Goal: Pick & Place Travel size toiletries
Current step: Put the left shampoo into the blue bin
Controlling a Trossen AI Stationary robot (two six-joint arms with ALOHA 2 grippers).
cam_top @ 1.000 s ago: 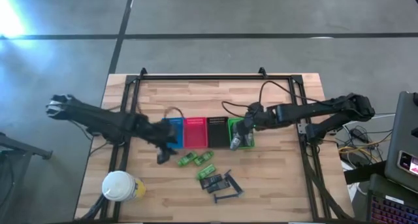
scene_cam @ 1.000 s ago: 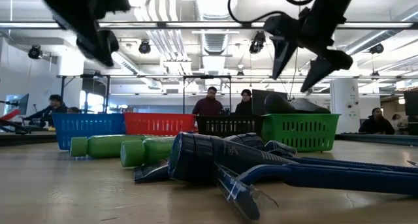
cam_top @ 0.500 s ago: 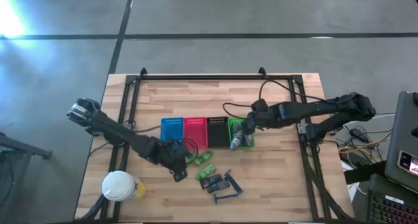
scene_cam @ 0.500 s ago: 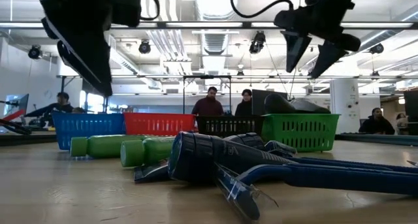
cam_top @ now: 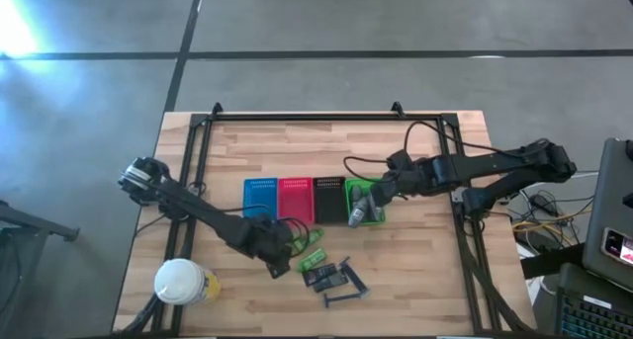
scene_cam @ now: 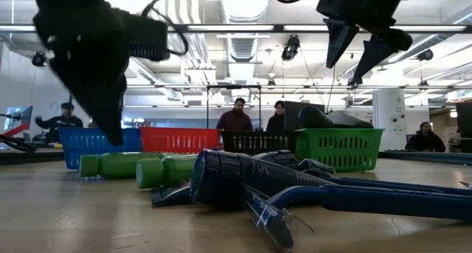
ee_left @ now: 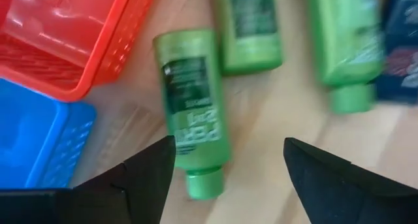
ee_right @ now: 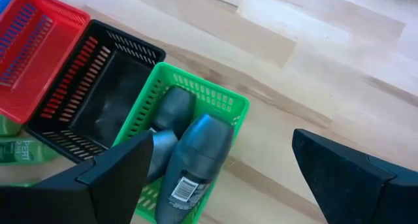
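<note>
Three green bottles point(ee_left: 192, 113) lie flat on the table next to the red basket point(ee_left: 59, 48); they also show in the high view point(cam_top: 300, 242). My left gripper point(ee_left: 225, 175) is open above them, its fingers on either side of one bottle's cap end, touching nothing. Dark packets point(cam_top: 318, 276) and black razors point(cam_top: 341, 297) lie on the table nearer its near edge. Grey tubes point(ee_right: 189, 152) lie in the green basket point(ee_right: 238, 106). My right gripper point(cam_top: 381, 196) hangs open above that basket's right side and shows high in the low view point(scene_cam: 358, 50).
The blue point(cam_top: 259, 196), red point(cam_top: 295, 199), black point(cam_top: 328, 199) and green point(cam_top: 348, 203) baskets stand in a row at mid-table. A white-lidded yellow cup point(cam_top: 180, 282) stands near the near-left corner. Bare wood lies to the right of the green basket. People show in the room behind.
My left gripper has swung from beside the blue basket toward the near edge and right, coming down over the green bottles. My right gripper has risen and drawn toward the right edge, away from the green basket. The toiletries have kept still.
</note>
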